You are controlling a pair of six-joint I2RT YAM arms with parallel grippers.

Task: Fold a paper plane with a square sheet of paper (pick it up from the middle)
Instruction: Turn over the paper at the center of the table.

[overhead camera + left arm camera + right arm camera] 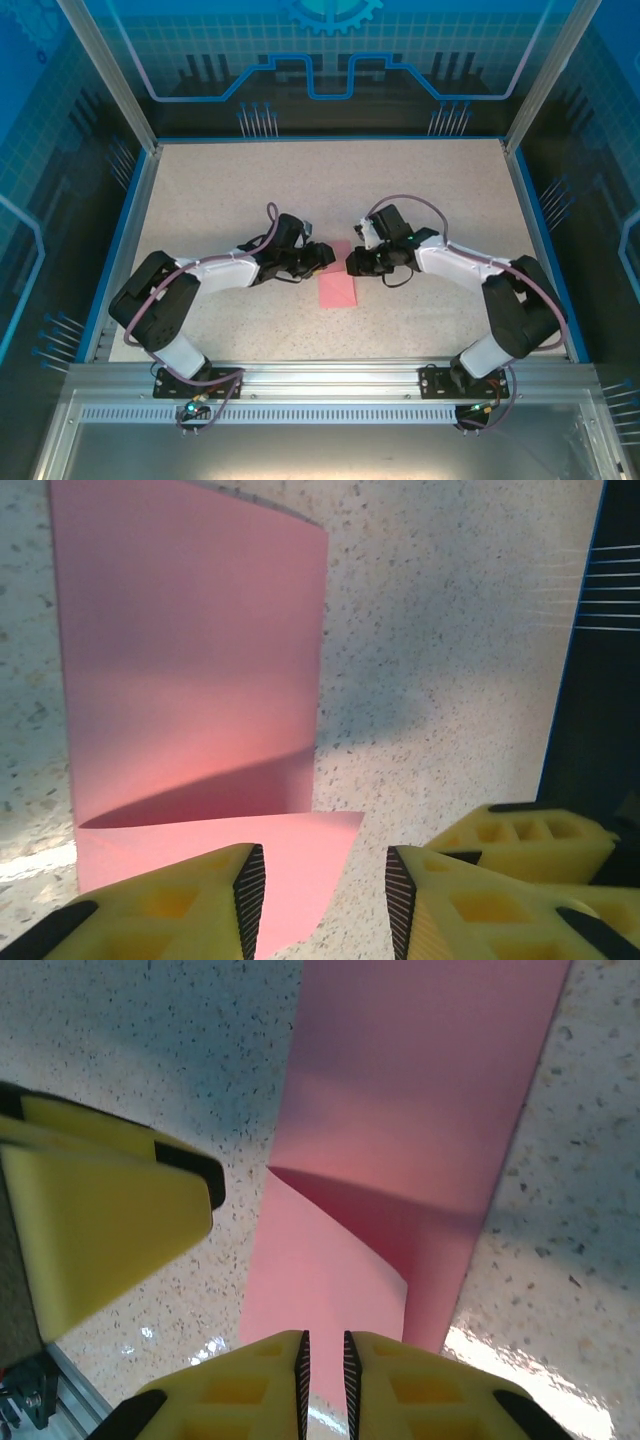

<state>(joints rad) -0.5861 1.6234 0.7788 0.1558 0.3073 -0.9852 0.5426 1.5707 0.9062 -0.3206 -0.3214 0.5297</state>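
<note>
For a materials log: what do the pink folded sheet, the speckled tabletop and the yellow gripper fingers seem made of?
Pink folded sheet: thin matte paper, creasing sharply.
Speckled tabletop: hard, glossy in glare, perhaps stone-look laminate.
Left gripper's yellow fingers: likely moulded plastic, hollow-celled, ribbed black pads.

Table point(420, 190): speckled beige-grey top, flat under the jaws and running well beyond them. Blue rim point(330, 139) along its far edge and both sides. Behind the jaws, at the near edge, an aluminium rail point(330, 378), then a slotted strip point(300, 412).

Two slanted aluminium posts point(108, 72) rise from the far corners. Between them, past the jaws, a clear back panel point(330, 60) printed with blue circuit lines and a gear point(333, 12). Side panels alike, dark behind.

Light from above: soft shadows ahead of the jaws, a white glare patch point(520, 1380) on the top close beside the right jaws.
</note>
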